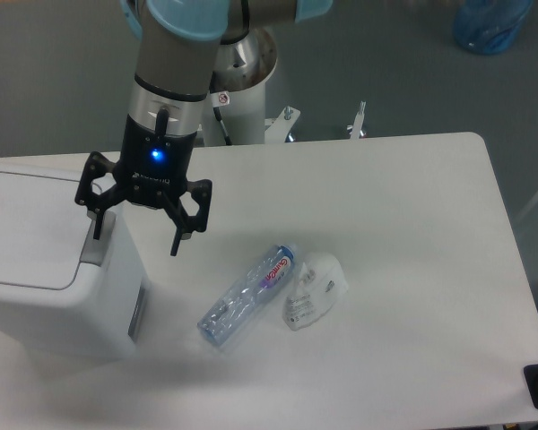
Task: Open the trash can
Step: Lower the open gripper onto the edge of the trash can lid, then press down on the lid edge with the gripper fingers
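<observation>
The trash can (45, 269) is a large white boxy bin at the table's left edge, with its flat lid down. Its grey push tab (91, 249) sits at the lid's right edge, and a grey strip (137, 309) runs down its right side. My gripper (136, 236) hangs open above the bin's right edge. Its left finger (96, 224) is right over the push tab, and its right finger (177, 237) is past the bin's side, over the table. Nothing is between the fingers.
A clear plastic bottle (245, 296) with a red label lies on the white table (386, 224) right of the bin. A crumpled white wrapper (312, 291) lies beside it. A blue bag (490, 24) sits on the floor at the back right.
</observation>
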{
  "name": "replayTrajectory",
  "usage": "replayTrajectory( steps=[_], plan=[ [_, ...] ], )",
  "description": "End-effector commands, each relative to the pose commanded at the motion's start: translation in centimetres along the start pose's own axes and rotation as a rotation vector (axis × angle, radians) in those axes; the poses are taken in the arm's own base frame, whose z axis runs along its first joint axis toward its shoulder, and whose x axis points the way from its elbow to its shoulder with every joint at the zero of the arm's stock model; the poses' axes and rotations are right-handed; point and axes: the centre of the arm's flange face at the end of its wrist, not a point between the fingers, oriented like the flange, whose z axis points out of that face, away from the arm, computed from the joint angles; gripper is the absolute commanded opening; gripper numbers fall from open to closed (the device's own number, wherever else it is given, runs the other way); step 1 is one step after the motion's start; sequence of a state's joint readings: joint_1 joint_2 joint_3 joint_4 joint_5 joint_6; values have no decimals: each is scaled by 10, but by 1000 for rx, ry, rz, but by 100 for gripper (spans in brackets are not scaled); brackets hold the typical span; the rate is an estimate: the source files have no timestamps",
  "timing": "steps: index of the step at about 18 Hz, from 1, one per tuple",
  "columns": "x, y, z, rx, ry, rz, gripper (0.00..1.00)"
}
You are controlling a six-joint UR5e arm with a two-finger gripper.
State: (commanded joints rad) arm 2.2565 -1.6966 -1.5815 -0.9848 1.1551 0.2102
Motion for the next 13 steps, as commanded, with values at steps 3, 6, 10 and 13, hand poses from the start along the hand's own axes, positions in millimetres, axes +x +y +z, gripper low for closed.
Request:
replayTrajectory(
  steps=[3,6,10,13],
  plan=[
    [-5,2,5,-15,-34,-3,100],
    [-9,2,13,-28,-35,-10,100],
    [-9,3,11,-32,-39,-28,100],
    [-10,2,11,-32,-47,-55,100]
  ],
)
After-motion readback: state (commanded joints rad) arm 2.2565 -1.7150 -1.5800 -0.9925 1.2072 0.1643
